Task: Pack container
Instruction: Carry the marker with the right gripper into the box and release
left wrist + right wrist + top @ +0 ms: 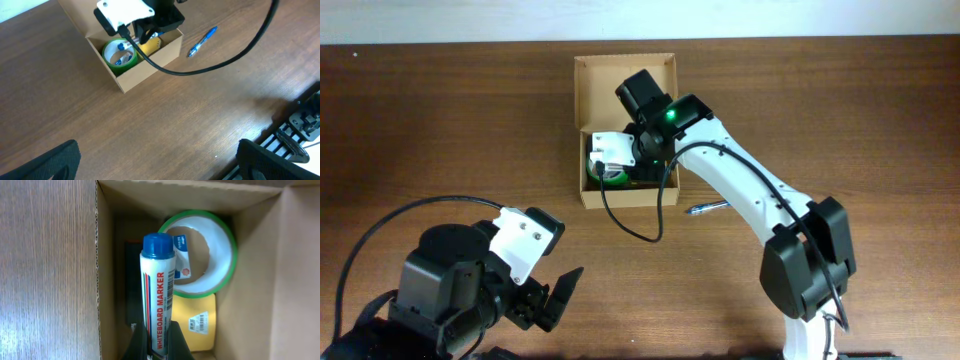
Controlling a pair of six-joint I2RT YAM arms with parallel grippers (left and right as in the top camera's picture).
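The container, a tan cardboard box [625,80] with its flap lid open, stands at the table's far middle; it also shows in the left wrist view [150,62] and the right wrist view [250,295]. My right gripper [159,340] is shut on a blue-capped whiteboard marker [158,290] and holds it over the box, above a green-rimmed tape roll [220,270], a yellow packet [197,322] and a black item [132,290]. My left gripper [160,160] is open and empty over bare table near the front left [555,295].
A blue pen [705,209] lies on the table just right of the box; it also shows in the left wrist view [202,42]. The right arm's black cable [640,225] loops over the table in front of the box.
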